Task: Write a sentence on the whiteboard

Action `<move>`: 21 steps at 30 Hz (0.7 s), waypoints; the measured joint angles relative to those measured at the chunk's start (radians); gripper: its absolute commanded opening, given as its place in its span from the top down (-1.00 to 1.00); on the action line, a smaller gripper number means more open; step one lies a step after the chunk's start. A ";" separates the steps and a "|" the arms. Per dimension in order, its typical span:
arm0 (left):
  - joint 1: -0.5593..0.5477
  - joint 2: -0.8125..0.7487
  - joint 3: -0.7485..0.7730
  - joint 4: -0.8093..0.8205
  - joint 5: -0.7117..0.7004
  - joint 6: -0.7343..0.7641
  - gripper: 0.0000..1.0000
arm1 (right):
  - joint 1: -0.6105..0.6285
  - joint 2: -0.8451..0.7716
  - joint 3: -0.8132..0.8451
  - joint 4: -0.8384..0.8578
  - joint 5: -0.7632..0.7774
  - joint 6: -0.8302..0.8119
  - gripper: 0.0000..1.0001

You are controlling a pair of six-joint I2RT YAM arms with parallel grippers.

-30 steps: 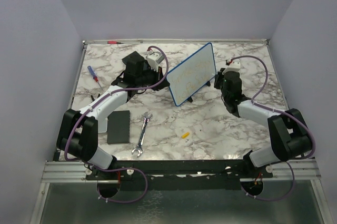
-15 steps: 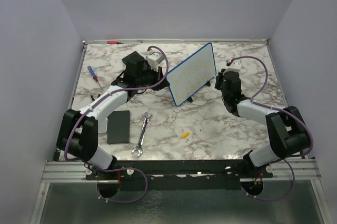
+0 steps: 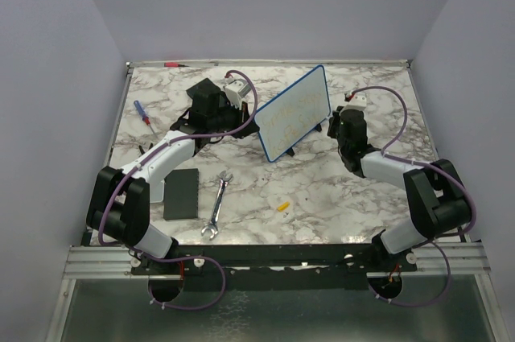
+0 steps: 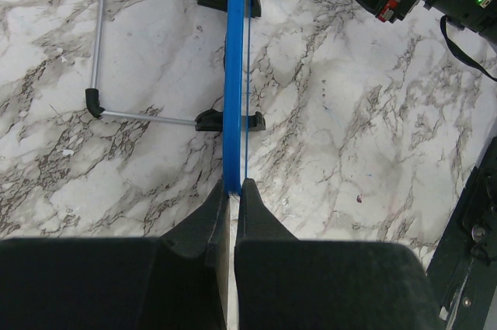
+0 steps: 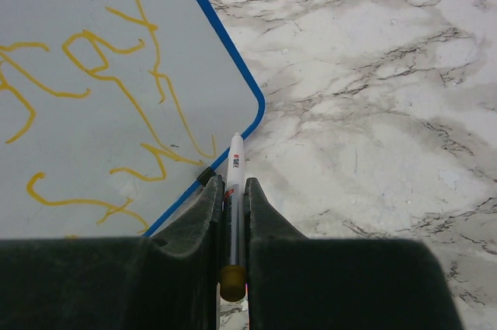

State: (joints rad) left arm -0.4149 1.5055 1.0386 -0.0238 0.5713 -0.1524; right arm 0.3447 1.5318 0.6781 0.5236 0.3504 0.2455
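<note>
At the whiteboard's point(image 3: 294, 113) edge, the left claw point(image 4: 234, 186) was clamped onto it. The right claw point(image 5: 232, 184) gripped a marker point(image 5: 235, 155) beside its corner.

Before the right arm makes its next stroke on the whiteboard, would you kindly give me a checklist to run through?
1. The left gripper is shut on the edge of the whiteboard: ok.
2. The right gripper is shut on the marker: ok.
3. Marker tip over the white face: ok. It shows just inside the blue frame's corner.
4. The black feet are down on the table: ok, as far as the left wrist view shows.
5. The sentence shows in yellow: ok.
6. Room left for more words: cannot tell.
</note>
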 measured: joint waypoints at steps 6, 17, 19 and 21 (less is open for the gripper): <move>0.000 0.000 0.000 0.000 0.000 0.000 1.00 | 0.000 0.010 0.004 0.007 0.000 0.000 0.98; 0.000 0.000 0.000 0.000 0.000 0.000 1.00 | 0.000 0.028 0.023 0.015 -0.003 0.000 0.98; 0.000 0.000 0.000 0.000 0.000 0.000 1.00 | 0.000 0.032 0.026 0.018 -0.004 0.000 0.98; 0.000 0.000 0.000 0.000 0.000 0.000 1.00 | 0.000 0.035 0.026 0.021 -0.005 0.000 0.98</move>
State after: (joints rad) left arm -0.4149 1.5055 1.0386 -0.0238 0.5713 -0.1524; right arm 0.3447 1.5669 0.7040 0.5446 0.3458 0.2459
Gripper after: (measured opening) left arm 0.019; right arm 0.104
